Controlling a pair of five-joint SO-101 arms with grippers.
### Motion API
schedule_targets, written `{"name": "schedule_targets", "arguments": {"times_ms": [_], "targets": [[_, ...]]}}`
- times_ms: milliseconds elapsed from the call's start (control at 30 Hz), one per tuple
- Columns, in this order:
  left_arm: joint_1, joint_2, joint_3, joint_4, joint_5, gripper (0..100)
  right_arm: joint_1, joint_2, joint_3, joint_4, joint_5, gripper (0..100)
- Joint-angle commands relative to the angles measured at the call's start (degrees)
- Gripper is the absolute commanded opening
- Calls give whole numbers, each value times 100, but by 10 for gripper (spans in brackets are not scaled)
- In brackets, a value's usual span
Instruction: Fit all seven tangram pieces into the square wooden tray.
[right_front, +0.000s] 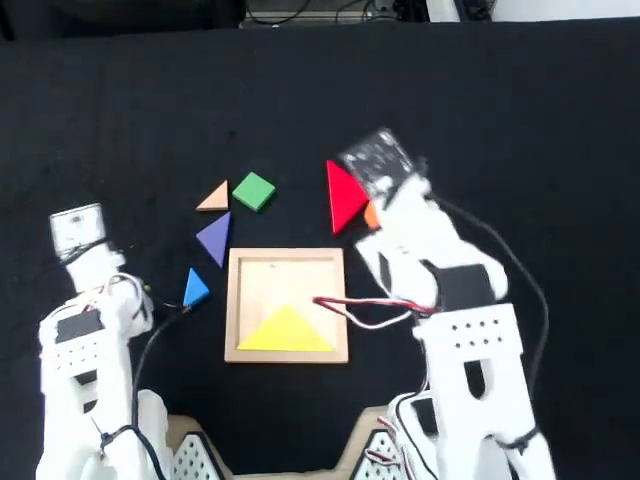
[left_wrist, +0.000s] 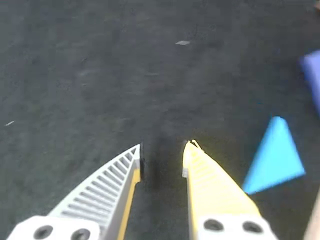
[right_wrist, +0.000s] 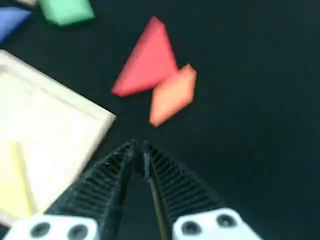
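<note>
Currently the right gripper (right_wrist: 139, 146) has its black fingers (right_wrist: 165, 185) pinched together w/ nothing between them. The tips hang over bare black table (right_front: 520, 100), just right of the far-right corner of the square wooden tray (right_front: 286, 256) and on the near side of the orange piece (right_wrist: 172, 95). They are close to that piece but not touching it. The red triangle (right_front: 345, 195) lies just beyond, its edge against the orange piece.

The left gripper (left_wrist: 164, 149) is partly open, w/ a modest gap and only dark cloth in it. The light blue triangle (left_wrist: 274, 155) sits off to the right, beside the yellow finger (left_wrist: 205, 180) and outside the gap.

The tray holds 1 piece, the yellow triangle (right_front: 287, 330), along its near edge.

Others lie loose on the table:
- the green square (right_front: 253, 191) and tan triangle (right_front: 213, 197), far-left of the tray
- the purple triangle (right_front: 215, 238), near the tray's far-left corner
- the light blue triangle, just left of the tray
</note>
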Motion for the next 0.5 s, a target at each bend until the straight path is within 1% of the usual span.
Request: {"name": "schedule_targets", "arguments": {"times_ms": [0, 67, 100, 133, 200, 333, 400, 467], "targets": [[760, 26, -936, 484, -26, 180, 826, -75, 620, -1002, -387, 11], [1411, 158, -1771, 1187, 26, 223, 914, 171, 831, -1407, -659, 11], [1807, 308, -2264, 1565, 149, 230, 914, 338, 884, -1574, -756, 11], [2167, 519, -2747, 1881, 316, 230, 932, 523, 910, -1741, -809, 11], [2800, 1064, -3635, 2259, 747, 230, 949, 963, 910, -2040, -862, 11], [3714, 2479, -4954, 2233, 1662, 230, 1178, 1886, 901, -2708, -862, 11], [4136, 3270, -5393, 1978, 2013, 230, 1380, 2220, 822, -2980, -862, 11], [4426, 4044, -5842, 1688, 2312, 230, 1609, 2501, 655, -3042, -862, 11]]}}
